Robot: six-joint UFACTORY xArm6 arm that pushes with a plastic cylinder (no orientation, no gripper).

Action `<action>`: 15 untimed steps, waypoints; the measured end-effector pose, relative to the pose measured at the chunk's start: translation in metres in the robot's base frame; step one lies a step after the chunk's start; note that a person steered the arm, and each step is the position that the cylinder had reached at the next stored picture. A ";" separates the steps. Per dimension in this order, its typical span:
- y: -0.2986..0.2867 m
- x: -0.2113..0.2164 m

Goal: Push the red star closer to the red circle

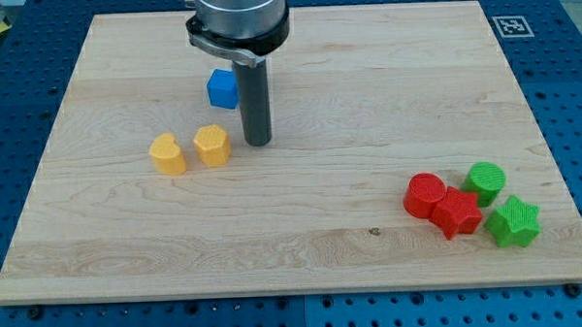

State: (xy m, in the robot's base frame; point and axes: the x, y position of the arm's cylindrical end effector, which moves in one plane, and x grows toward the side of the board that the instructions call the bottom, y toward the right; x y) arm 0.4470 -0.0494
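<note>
The red star (457, 213) sits near the board's (366, 93) bottom right corner, already touching the red circle (425, 195). It looks small, hard and light, so I think it will slide easily if nudged on a flat side. My tip (258, 142) has no jaws and holds nothing. It stands far away, toward the view's left, beside the yellow block (212, 145) and just below the blue block (222, 88).
</note>
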 end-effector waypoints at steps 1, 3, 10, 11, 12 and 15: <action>-0.025 0.015; -0.018 0.030; 0.246 0.157; 0.247 0.157; 0.255 0.172; 0.305 0.171</action>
State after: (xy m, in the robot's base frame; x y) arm 0.6178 0.2557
